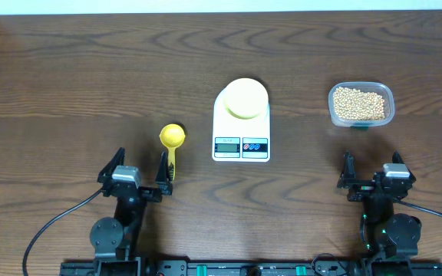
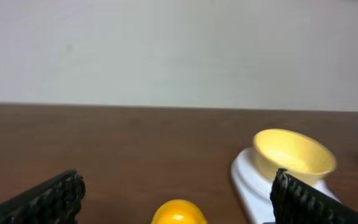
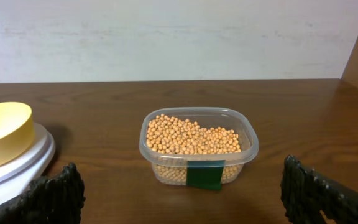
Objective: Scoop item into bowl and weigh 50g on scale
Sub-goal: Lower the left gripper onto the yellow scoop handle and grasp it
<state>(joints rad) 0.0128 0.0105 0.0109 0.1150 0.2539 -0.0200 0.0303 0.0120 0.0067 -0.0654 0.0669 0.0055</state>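
The beans (image 3: pixel 191 140) are small, round and matt tan, heaped to the rim of a clear plastic tub (image 3: pixel 199 112) with rounded corners and a dark green label (image 3: pixel 205 175) on its near wall; the tub stands at the table's far right, well apart from the scale (image 1: pixel 222 126). The scale is a flat white rounded rectangle of smooth plastic, at mid-table; the bowl (image 2: pixel 293 155), pale yellow and smooth, sits on its round platform and looks empty. A glossy bright yellow scoop (image 1: pixel 173 138) lies left of the scale, its round head away from the robot.

The table (image 1: pixel 67 84) is dark brown wood with strong wavy grain; behind it runs a plain pale wall (image 3: pixel 166 37).

The left gripper (image 1: pixel 140 165) is raised at the near edge with its ribbed black fingers spread wide, holding nothing; the right gripper (image 1: pixel 372 170) is likewise spread and holds nothing, facing the tub.

The scale's display is too small to read; the scoop's handle end looks just beside a left finger from overhead, and whether they touch cannot be told; the left wrist view shows only the top of the scoop's head, cut off by the bottom edge; the right wrist view crops the scale and bowl at its left edge.
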